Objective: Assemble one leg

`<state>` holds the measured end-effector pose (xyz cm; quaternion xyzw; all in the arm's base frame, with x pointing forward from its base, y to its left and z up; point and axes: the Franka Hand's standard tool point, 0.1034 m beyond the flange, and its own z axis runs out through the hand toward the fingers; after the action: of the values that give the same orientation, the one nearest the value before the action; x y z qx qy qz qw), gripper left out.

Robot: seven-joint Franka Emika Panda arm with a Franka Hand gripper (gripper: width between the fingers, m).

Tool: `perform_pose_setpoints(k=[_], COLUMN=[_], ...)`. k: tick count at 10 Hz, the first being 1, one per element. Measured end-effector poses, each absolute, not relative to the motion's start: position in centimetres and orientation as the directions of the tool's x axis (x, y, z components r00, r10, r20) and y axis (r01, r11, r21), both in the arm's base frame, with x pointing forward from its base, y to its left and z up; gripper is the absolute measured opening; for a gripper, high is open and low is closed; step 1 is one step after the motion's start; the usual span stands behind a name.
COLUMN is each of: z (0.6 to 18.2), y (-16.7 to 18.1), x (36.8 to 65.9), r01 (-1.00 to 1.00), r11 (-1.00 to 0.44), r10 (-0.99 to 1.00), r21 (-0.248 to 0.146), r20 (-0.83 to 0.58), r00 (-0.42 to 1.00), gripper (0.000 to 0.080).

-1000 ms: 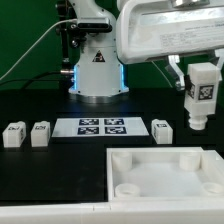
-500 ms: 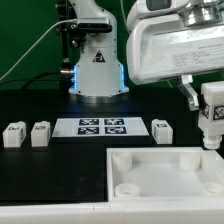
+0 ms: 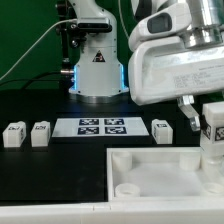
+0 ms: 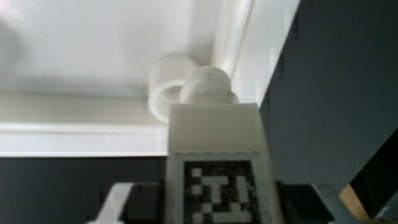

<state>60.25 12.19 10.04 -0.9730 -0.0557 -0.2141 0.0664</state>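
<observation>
The leg [image 3: 214, 130] is a white post with a black-and-white tag, held upright at the exterior view's right. Its lower end is at the near right corner of the large flat white tray-like part [image 3: 150, 172]. My gripper [image 3: 205, 112] is shut on the leg's upper part. In the wrist view the leg [image 4: 217, 140] runs away from the camera, its tip over a round recess [image 4: 171, 85] in the tray's corner. My gripper [image 4: 217, 205] has its fingers [image 4: 125, 200] on either side of the tagged post.
The marker board [image 3: 101, 127] lies in front of the robot base [image 3: 97, 75]. Two small tagged white cubes [image 3: 14, 134] [image 3: 40, 132] sit at the exterior view's left, and another [image 3: 162, 130] sits right of the board.
My arm has moved down and toward the exterior view's right, carrying the leg from above the table to the tray's near right corner.
</observation>
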Motion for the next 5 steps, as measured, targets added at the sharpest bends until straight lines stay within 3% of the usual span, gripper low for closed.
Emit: perform_pose_setpoints(k=[3,5], z=[8.64,8.61], y=[12.22,12.06], x=[60.53,61.00], r01=[0.132,0.128], r11=[-0.985,-0.986], r10=[0.074,0.070], r21=[-0.110,-0.110], r20=[0.421,0.426], r00=[0.904,0.902], gripper=[0.0292,0.0292])
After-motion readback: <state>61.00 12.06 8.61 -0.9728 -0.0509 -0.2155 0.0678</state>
